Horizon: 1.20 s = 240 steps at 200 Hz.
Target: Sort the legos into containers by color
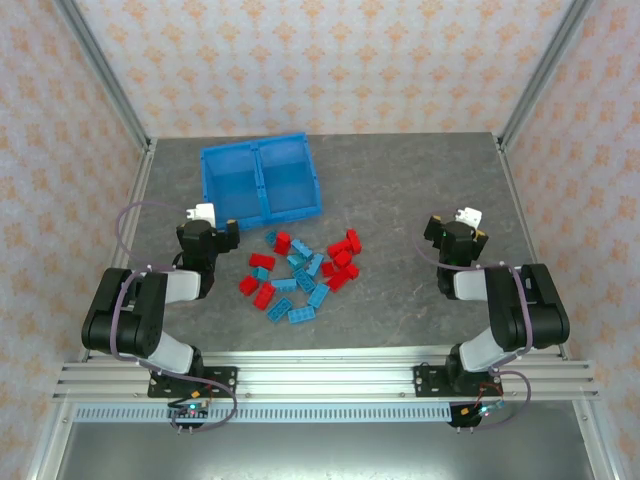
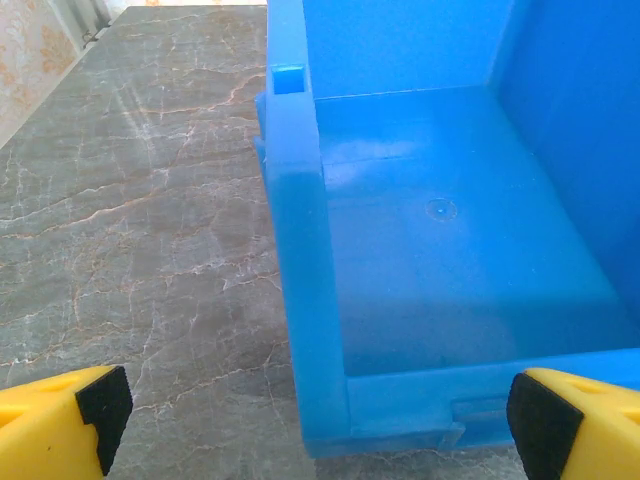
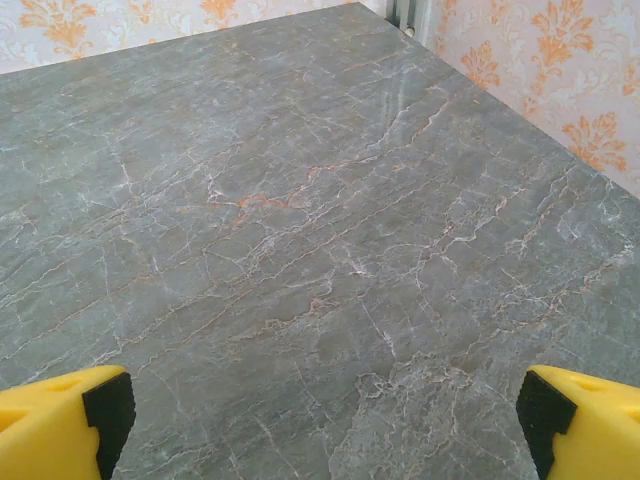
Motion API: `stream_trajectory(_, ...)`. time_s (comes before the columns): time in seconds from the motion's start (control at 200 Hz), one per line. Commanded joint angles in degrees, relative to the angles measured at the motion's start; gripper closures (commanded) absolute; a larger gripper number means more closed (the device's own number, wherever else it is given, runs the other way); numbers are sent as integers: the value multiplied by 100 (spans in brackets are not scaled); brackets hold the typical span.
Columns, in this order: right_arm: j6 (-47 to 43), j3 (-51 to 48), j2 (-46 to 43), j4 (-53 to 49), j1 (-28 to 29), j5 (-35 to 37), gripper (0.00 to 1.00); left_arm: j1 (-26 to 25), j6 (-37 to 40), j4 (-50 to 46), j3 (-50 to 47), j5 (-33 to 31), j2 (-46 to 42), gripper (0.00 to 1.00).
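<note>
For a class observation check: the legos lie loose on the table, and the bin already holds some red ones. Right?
No: the bin is empty, as the top view shows. The legos do lie loose on the table.

So the place I'm driving remotely is pretty clearly a lab-style robot test cell, not anybody's home. The table (image 1: pixel 420 180) is a grey marble-look slab boxed in by aluminium frame posts (image 1: pixel 103 68), and the floral wallpaper (image 1: pixel 330 60) is just flat panels set inside that frame. The left arm (image 1: pixel 130 315) and right arm (image 1: pixel 525 310) sit bolted to a slotted aluminium rail (image 1: pixel 330 380) at the near edge, with loose cables (image 1: pixel 121 228) looping off them, classic research bench stuff.
</note>
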Motion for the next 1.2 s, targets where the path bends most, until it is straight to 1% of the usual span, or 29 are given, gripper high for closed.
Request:
stream_trajectory(0.0, -72, 69, -41, 82, -13, -42, 1, -24, 99, 186, 66, 25, -32, 0)
stream_trajectory(0.505, -72, 42, -51, 100, -10, -46, 1, -15, 91, 188, 66, 28, -32, 0)
stream_trajectory(0.566, -35, 92, -175, -19, -5, 117, 1, -14, 87, 191, 67, 33, -32, 0)
stream_trajectory(0.601, -44, 167, -505, -463, 40, 280, 1, -12, 89, 193, 66, 30, -32, 0)
stream_trajectory(0.636, 129, 382, -983, -1397, 111, 614, 2, -13, 97, 202, 67, 42, -36, 0)
stream_trajectory(0.686, 886, 719, -1739, -2877, 124, 1006, 1, -15, 129, 42, 133, 98, -82, 0)
stream_trajectory(0.736, 1629, 936, -2479, -4091, 128, 1014, 1, -47, 198, -84, 171, 182, -163, 2)
stream_trajectory(0.771, 2205, 1101, -2935, -5031, 128, 957, 1, -110, 248, -120, 148, 122, -250, 2)
stream_trajectory(0.801, 2744, 1252, -3283, -5801, 128, 787, 1, -165, 281, -136, 122, -8, -349, 3)
stream_trajectory(0.836, 3050, 1390, -3620, -6519, 128, 370, 1, -234, 266, -194, 90, -218, -462, 5)
stream_trajectory(0.876, 3201, 1487, -3943, -7150, 135, -301, 1, -269, 234, -214, 33, -368, -602, 6)
stream_trajectory(0.946, 3343, 1590, -4371, -8043, 167, -1335, 1, -339, 183, -293, -98, -547, -947, 5)
stream_trajectory(0.981, 3345, 1601, -4560, -8342, 209, -1849, 1, -390, 13, -747, -29, -705, -1259, 2)
stream_trajectory(1.001, 3333, 1616, -4653, -8510, 237, -2101, 1, -402, -138, -1181, 48, -747, -1386, 1)
stream_trajectory(1.036, 3327, 1651, -4780, -8802, 316, -2451, 1, -446, -347, -1693, 153, -764, -1688, 0)
stream_trajectory(1.061, 3293, 1690, -4859, -8975, 392, -2649, 1, -544, -296, -1949, 184, -821, -1910, 0)
stream_trajectory(1.101, 3205, 1792, -4920, -9237, 581, -2847, 1, -837, -222, -2390, 248, -1243, -2244, 0)
stream_trajectory(1.126, 3154, 1881, -4916, -9402, 734, -2878, 1, -998, -269, -2737, 333, -1396, -2471, 0)
stream_trajectory(1.196, 3098, 2107, -4811, -9743, 1306, -2800, 1, -1334, -523, -3628, 613, -1126, -3093, 0)
